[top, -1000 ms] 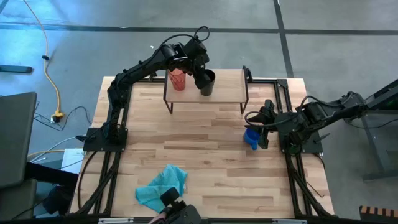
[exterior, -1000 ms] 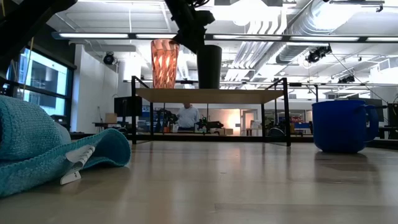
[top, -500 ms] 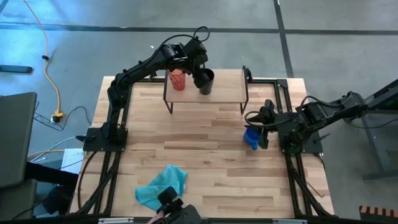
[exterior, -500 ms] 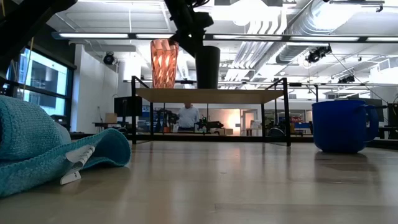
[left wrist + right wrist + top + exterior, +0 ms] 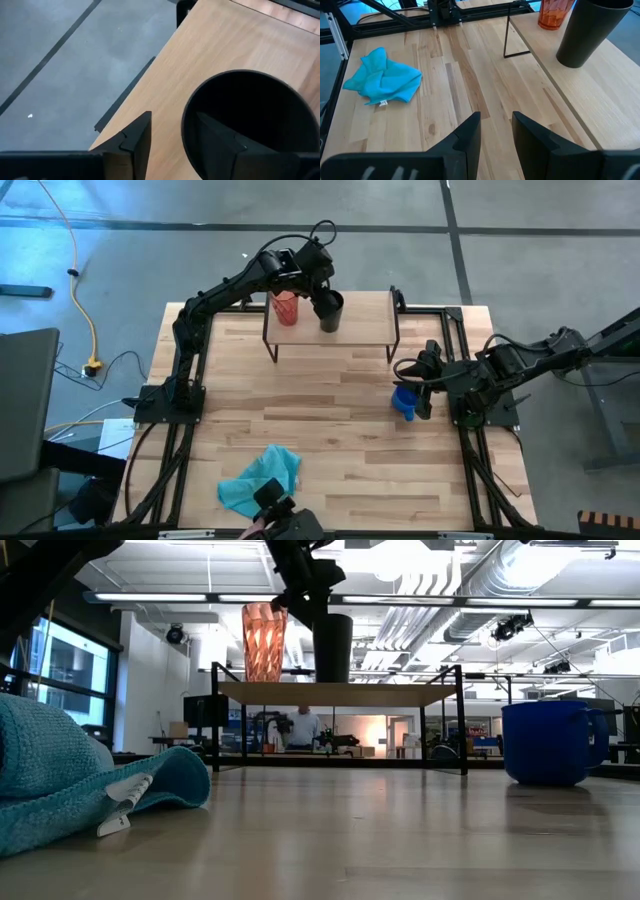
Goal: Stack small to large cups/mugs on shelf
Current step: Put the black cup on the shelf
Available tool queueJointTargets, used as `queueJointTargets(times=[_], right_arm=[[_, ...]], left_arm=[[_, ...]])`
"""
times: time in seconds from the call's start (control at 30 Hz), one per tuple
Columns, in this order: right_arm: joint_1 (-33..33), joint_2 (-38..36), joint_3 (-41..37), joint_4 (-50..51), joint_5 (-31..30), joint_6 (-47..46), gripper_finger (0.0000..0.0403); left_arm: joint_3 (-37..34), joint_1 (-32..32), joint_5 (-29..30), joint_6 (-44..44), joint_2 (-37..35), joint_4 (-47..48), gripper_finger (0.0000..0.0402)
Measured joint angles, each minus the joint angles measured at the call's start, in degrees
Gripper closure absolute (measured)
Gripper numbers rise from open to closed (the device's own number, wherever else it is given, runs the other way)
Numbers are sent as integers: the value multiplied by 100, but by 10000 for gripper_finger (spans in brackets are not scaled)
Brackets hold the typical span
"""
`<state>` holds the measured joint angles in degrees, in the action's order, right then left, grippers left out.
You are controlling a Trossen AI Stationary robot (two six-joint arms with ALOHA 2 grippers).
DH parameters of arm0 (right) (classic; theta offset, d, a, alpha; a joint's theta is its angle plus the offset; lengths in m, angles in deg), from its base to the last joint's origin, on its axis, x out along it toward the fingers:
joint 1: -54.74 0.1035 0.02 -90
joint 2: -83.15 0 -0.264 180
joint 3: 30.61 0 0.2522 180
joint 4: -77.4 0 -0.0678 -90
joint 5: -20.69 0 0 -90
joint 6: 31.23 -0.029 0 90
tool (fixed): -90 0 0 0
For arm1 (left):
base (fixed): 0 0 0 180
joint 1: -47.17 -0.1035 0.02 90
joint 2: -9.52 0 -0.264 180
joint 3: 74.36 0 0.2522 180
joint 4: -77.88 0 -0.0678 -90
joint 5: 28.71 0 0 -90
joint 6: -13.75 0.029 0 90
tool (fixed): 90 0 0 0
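Note:
The light-wood shelf (image 5: 365, 320) stands at the table's far side. On it stand the red ribbed tumbler (image 5: 286, 307) and, to its right, the black cup (image 5: 331, 311), both upright on their bases (image 5: 333, 648). My left gripper (image 5: 172, 132) is open at the black cup's rim, one finger inside and one outside. The blue mug (image 5: 403, 402) stands on the table at the right (image 5: 548, 743). My right gripper (image 5: 496, 122) is open and empty, well above the height of the mug, which does not show in the right wrist view. My left gripper has one finger (image 5: 217, 142) inside the black cup, close against the inner wall below the rim (image 5: 190, 125); I cannot tell whether it touches. The other finger (image 5: 137, 140) stands outside, apart from the wall. The fingers come slanting down from above.
A teal cloth (image 5: 260, 480) lies crumpled near the table's front left (image 5: 60, 775). The shelf's thin black legs (image 5: 213, 720) stand on the tabletop. A dark device (image 5: 285, 522) sits at the table's near edge. A person (image 5: 303, 727) stands far off in the room.
My left gripper and the black cup have crept a little along the shelf toward the red tumbler; the cup stays upright on the shelf. My right gripper and the blue mug have kept still.

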<state>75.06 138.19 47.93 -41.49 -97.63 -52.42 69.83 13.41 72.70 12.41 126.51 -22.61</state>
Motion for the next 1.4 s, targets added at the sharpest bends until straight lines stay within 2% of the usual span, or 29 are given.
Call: queueJointTargets(times=[0.23,0.43,0.67,1.4], right_arm=[[0,0,0,-3,0,-1,300],[-1,13,0,-9,-2,-131,300],[0,72,0,0,-2,-85,300],[0,94,0,-90,-2,-107,300]], left_arm=[[0,-8,-837,-18,-74,-210,263],[0,-37,-890,94,-74,-273,263],[0,-37,-403,107,-74,-231,263],[0,-37,86,173,-74,-104,263]])
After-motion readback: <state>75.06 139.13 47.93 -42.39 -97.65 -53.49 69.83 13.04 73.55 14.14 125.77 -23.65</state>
